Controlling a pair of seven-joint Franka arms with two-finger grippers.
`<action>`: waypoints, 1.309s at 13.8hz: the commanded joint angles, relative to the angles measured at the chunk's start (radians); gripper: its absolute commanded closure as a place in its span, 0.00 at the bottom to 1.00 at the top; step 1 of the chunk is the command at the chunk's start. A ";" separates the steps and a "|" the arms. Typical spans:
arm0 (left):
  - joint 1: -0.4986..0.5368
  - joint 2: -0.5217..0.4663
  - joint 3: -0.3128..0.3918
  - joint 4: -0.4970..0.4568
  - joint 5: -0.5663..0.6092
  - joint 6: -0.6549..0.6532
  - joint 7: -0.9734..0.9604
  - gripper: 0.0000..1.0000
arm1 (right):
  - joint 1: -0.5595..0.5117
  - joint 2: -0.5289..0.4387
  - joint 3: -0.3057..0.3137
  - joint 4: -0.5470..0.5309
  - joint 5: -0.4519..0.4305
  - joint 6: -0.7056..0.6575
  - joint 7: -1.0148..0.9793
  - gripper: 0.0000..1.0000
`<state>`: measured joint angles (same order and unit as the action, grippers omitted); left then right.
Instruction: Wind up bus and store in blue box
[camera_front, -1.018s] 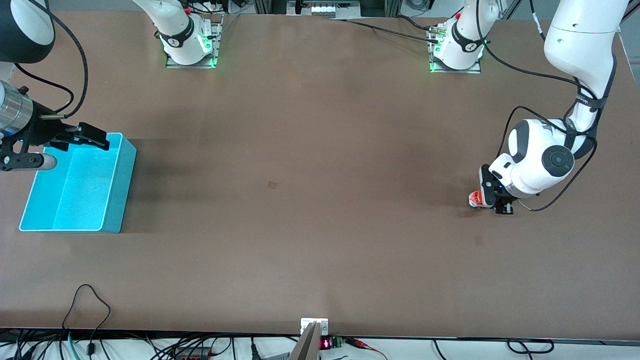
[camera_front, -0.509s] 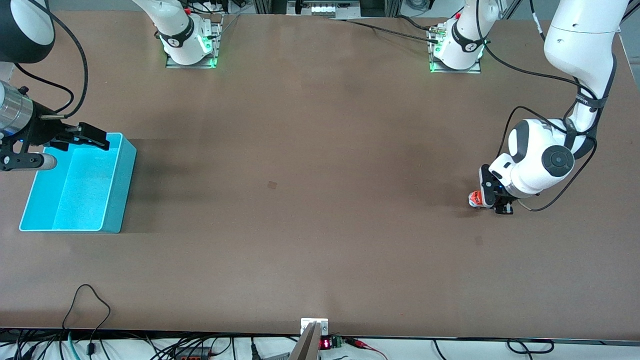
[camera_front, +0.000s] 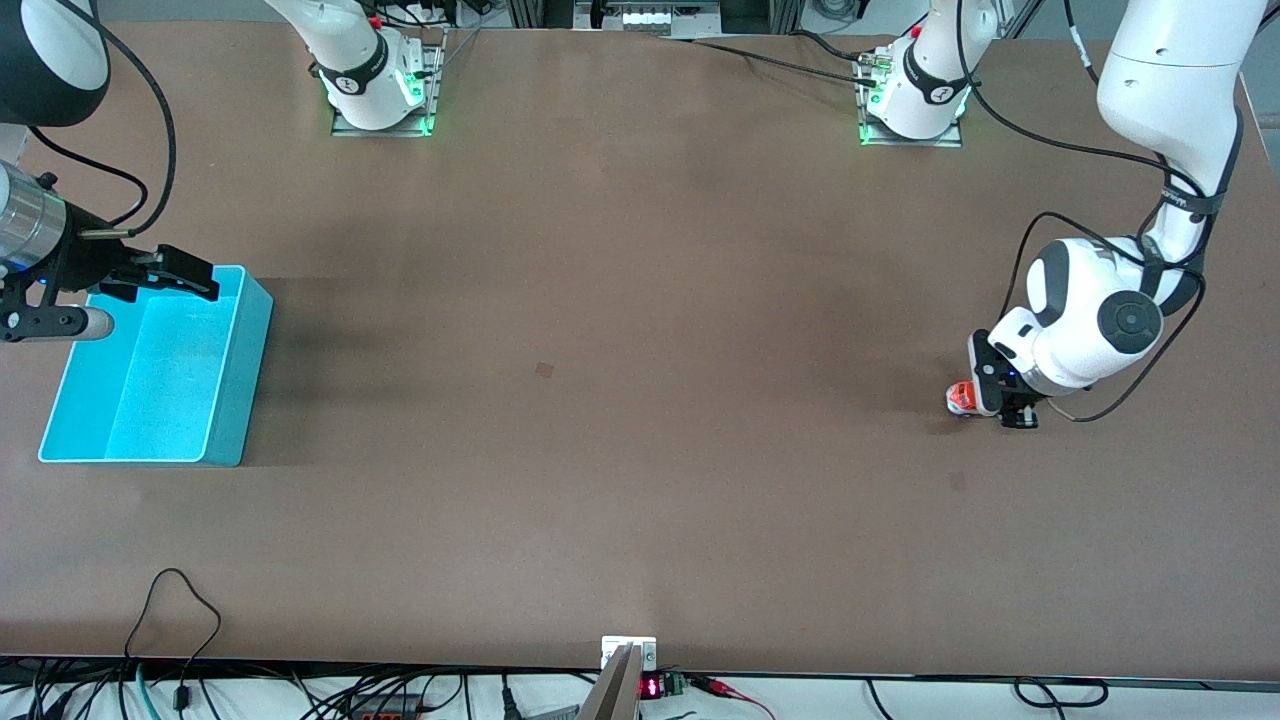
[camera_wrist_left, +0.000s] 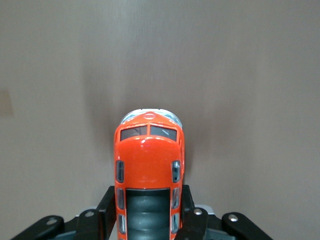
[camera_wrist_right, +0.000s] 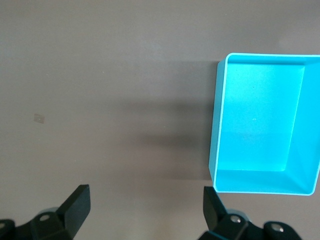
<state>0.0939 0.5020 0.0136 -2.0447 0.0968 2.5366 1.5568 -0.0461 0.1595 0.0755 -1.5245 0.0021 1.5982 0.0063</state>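
The orange bus (camera_front: 959, 398) sits on the brown table near the left arm's end. My left gripper (camera_front: 985, 402) is shut on the bus, low at the table. In the left wrist view the bus (camera_wrist_left: 148, 165) points away from the gripper (camera_wrist_left: 148, 212), its dark roof window between the black fingers (camera_wrist_left: 106, 210). The blue box (camera_front: 160, 365) stands empty at the right arm's end of the table. My right gripper (camera_front: 190, 277) is open and empty, held over the box's rim on the side farther from the front camera. The right wrist view shows the box (camera_wrist_right: 265, 122) and the spread fingers (camera_wrist_right: 75, 205).
A small dark mark (camera_front: 544, 370) lies on the table's middle. Cables (camera_front: 180, 610) trail over the table edge nearest the front camera. The arm bases (camera_front: 380, 90) stand along the table edge farthest from the camera.
My left gripper with the bus has shifted slightly toward the left arm's end of the table. The right arm has not moved.
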 joint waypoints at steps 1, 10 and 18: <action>0.066 0.055 -0.004 0.004 0.017 -0.004 0.093 0.64 | -0.005 -0.009 0.003 -0.008 -0.004 0.006 -0.002 0.00; 0.273 0.081 -0.001 0.031 0.017 -0.004 0.336 0.61 | -0.003 -0.009 0.003 -0.008 -0.002 0.008 -0.002 0.00; 0.291 -0.055 -0.080 0.124 0.011 -0.312 0.339 0.00 | -0.005 -0.009 0.003 -0.008 -0.001 0.008 -0.002 0.00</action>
<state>0.3982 0.5145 -0.0414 -1.9520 0.0968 2.3174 1.8899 -0.0462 0.1596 0.0755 -1.5245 0.0022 1.5987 0.0063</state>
